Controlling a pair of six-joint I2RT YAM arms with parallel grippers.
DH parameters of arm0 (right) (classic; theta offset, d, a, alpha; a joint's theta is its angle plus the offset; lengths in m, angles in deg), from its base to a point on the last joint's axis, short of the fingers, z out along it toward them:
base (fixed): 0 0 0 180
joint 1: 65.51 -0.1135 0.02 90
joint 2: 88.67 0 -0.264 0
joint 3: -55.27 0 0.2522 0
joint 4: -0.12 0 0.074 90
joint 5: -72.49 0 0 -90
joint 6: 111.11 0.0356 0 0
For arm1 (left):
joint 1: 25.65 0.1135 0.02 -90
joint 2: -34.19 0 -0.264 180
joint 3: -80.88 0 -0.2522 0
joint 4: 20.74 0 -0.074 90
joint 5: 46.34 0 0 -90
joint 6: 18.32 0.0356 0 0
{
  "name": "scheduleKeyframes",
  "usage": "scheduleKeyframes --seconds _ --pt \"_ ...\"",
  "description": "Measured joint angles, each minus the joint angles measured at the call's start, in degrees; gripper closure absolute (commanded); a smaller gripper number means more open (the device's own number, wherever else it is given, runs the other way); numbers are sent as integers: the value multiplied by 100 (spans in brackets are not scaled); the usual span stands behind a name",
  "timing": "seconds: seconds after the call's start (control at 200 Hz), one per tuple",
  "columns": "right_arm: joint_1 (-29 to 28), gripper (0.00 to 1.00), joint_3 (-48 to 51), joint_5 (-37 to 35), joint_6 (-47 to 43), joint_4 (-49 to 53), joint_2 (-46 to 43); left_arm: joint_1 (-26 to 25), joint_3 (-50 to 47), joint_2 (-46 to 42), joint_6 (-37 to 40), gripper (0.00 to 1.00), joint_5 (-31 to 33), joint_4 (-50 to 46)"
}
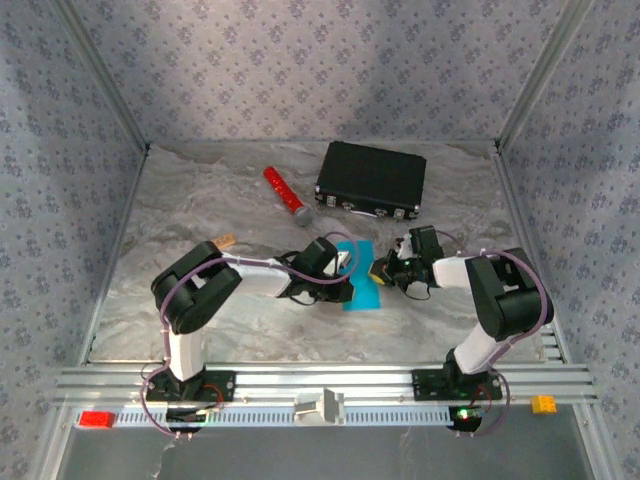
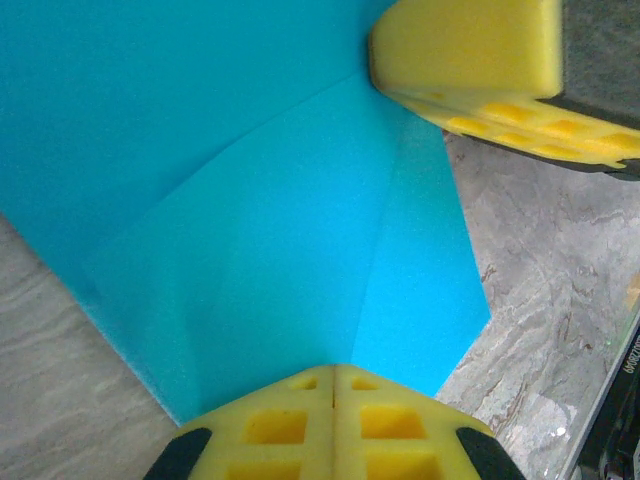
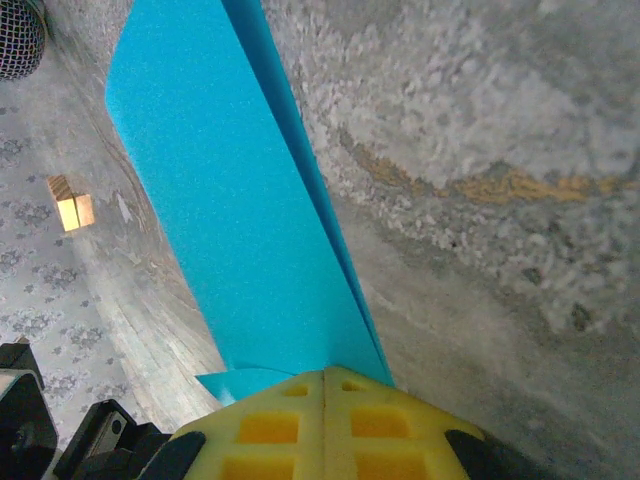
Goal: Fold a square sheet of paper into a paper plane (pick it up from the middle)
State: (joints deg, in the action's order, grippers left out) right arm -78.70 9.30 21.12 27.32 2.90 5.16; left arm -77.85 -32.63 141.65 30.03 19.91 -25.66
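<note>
— Looking at the overhead view, where is the sheet of paper [image 1: 360,282]?

— I see it on the tabletop [image 1: 200,200], on the near side of the black case [image 1: 370,180]. It is partly folded, with creases fanning across it.

— And the arms?

— My left fingers [image 2: 280,428] are pressed together on the sheet's left edge, pinching it. My right fingers [image 3: 270,428] are closed as well, pinching the doubled-over edge on the opposite side. A red cylinder [image 1: 285,193] lies just left of the case.
</note>
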Motion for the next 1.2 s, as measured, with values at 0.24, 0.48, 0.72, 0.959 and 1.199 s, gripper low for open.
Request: scheduleKeyframes --seconds 0.24,0.48,0.72,0.959,1.199 --pt "221 95 -72 -358 -144 118 -140 0 0 0 0 100 2 0" --pt "37 95 -136 -540 -291 345 -815 -4 0 0 0 100 17 0" --pt "-772 96 -142 -608 -304 372 -640 -7 2 0 0 100 20 -2" --pt "-654 97 46 -675 -310 302 -348 -7 11 0 0 100 22 -22" --pt "-120 96 -42 -699 -479 389 -337 -9 11 0 0 100 24 -22"
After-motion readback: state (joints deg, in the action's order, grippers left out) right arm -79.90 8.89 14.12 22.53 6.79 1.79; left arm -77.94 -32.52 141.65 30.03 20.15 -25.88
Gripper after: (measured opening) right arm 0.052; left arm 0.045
